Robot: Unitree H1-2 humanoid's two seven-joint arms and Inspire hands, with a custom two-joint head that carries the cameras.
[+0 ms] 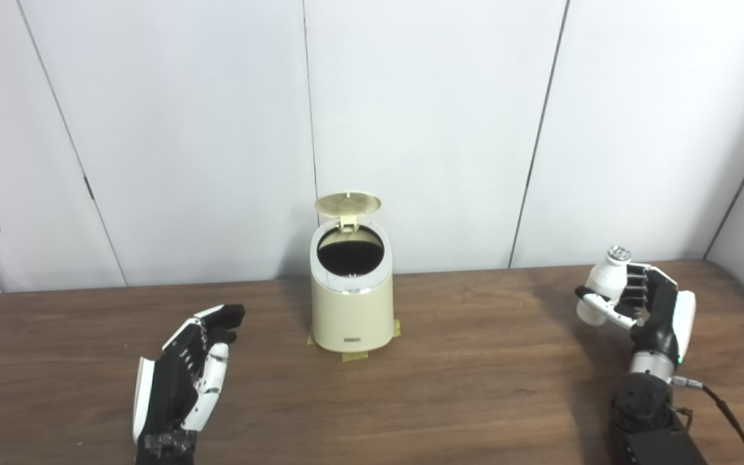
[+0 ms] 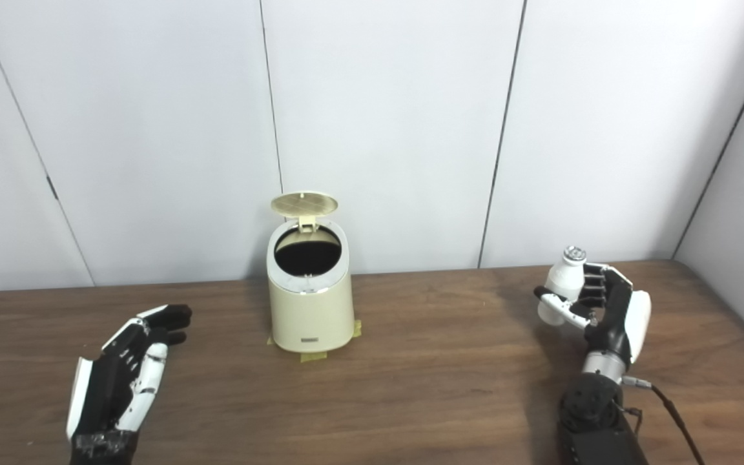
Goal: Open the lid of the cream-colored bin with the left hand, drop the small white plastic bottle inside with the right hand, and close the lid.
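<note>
table [image 1: 475,387]: brown wood grain, matt | bin [image 1: 352,316]: smooth cream plastic | bottle [image 1: 601,284]: white plastic

Honestly nothing readable anywhere in these shots. The only candidate is a tiny dark badge [image 1: 352,339] low on the front of the cream-colored bin [image 1: 351,310], at about 6 o'clock on its body, and it's way too small and blurry to make out any letters or a brand. Same story in the right eye view. The small white plastic bottle [image 1: 601,284] shows a plain white side with no label I can read, and its silvery cap has no legible marking either.
</note>
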